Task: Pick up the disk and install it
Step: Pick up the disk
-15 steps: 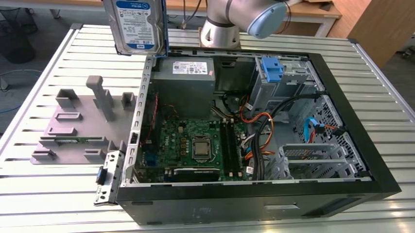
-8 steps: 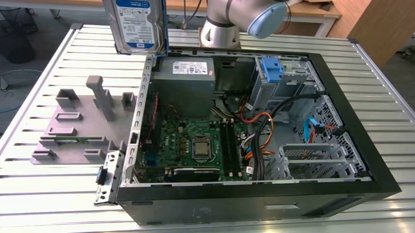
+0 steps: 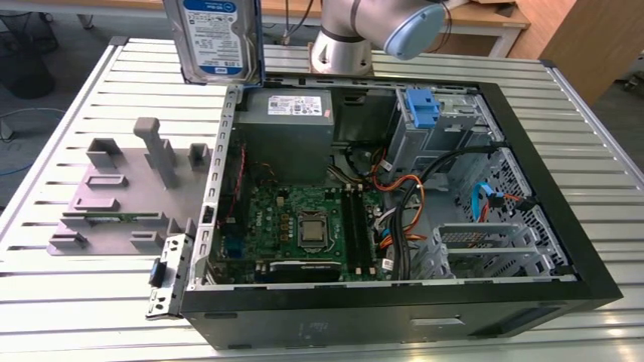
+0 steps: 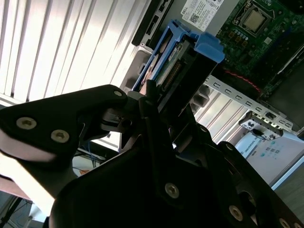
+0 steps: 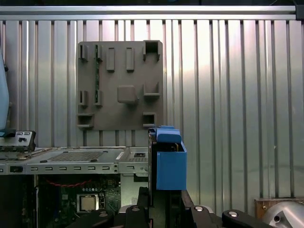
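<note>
While the black gripper (image 4: 159,102) clamps its upper end, the flat silver-grey metal disk (image 3: 216,38) hangs upright, long axis vertical, blue plastic carrier (image 5: 170,164) upward, over the slatted metal table (image 3: 81,302) beside the open black computer case (image 3: 403,317)

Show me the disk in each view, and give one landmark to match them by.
Exterior view: the disk hangs upright above the table, beside the open case at its back corner on the exterior view's left.
Second wrist view: the disk sits clamped in the gripper, its blue carrier toward the case.
First wrist view: the disk is end-on, against the table slats.
Shared landmark: the processor socket on the green motherboard.
</note>
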Robot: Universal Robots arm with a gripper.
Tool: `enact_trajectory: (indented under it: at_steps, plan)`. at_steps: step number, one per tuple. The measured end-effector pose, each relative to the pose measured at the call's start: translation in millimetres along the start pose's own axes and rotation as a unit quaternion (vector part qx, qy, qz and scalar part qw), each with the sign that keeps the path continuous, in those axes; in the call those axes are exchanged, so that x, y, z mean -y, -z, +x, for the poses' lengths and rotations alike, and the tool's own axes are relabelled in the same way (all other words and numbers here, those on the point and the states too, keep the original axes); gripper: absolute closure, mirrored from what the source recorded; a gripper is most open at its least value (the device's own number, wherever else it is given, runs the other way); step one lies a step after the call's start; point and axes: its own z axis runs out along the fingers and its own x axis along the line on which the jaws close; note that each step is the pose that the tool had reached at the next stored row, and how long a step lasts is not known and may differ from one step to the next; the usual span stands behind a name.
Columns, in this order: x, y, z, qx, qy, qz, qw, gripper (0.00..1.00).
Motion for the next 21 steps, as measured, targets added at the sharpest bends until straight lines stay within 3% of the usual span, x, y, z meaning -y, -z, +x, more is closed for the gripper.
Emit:
enact_trajectory:
  at_steps: [7, 21]
  plan:
    - [11.0, 0.1, -0.3, 0.0, 0.0, 0.0, 1.0, 0.65]
    - [41.3, 0.2, -1.2, 0.0, 0.0, 0.0, 1.0, 0.65]
